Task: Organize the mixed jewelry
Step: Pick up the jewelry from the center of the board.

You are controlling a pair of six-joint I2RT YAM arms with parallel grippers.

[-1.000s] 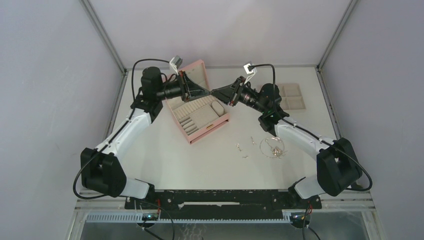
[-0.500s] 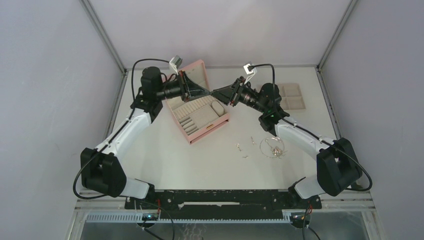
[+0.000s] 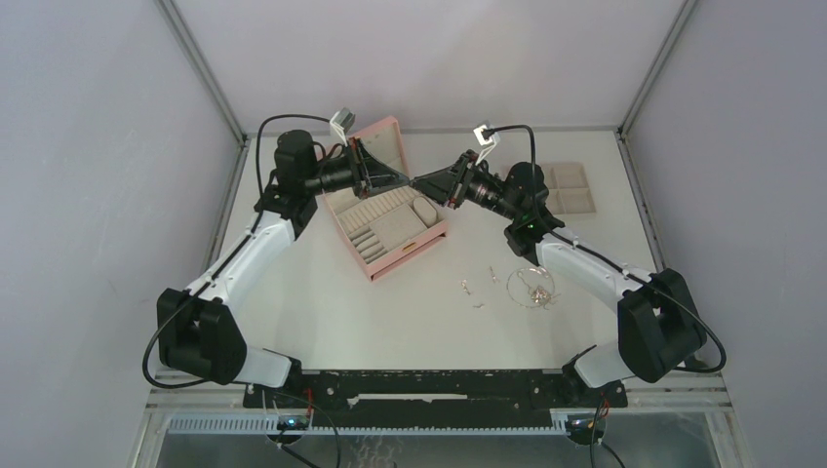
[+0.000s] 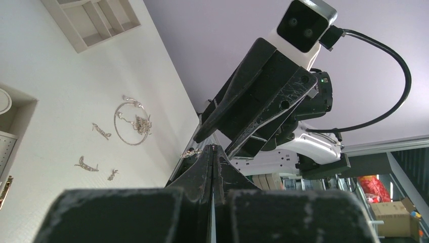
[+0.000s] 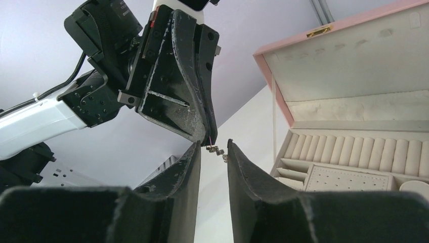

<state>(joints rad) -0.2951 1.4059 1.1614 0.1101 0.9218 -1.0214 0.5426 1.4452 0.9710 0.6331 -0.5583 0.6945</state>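
My left gripper [image 3: 404,180] is shut on a tiny silver earring [image 5: 216,150], pinching its thin post so the piece sticks out past the tips [image 4: 191,152]. It hovers above the open pink box [image 3: 392,255]. My right gripper [image 5: 213,144] is open, tip to tip with the left one [image 3: 419,182], its jaws on either side of the earring, not closed on it. A thin looped chain necklace [image 3: 531,287] and small silver bits [image 3: 466,286] lie on the table right of the box. They also show in the left wrist view: the necklace [image 4: 129,122], a few bits.
The pink box's lid [image 5: 354,55] stands open, with beige ring rolls [image 5: 354,152] and compartments inside. A flat beige compartment tray [image 3: 569,187] lies at the back right. Grey walls enclose the table on three sides.
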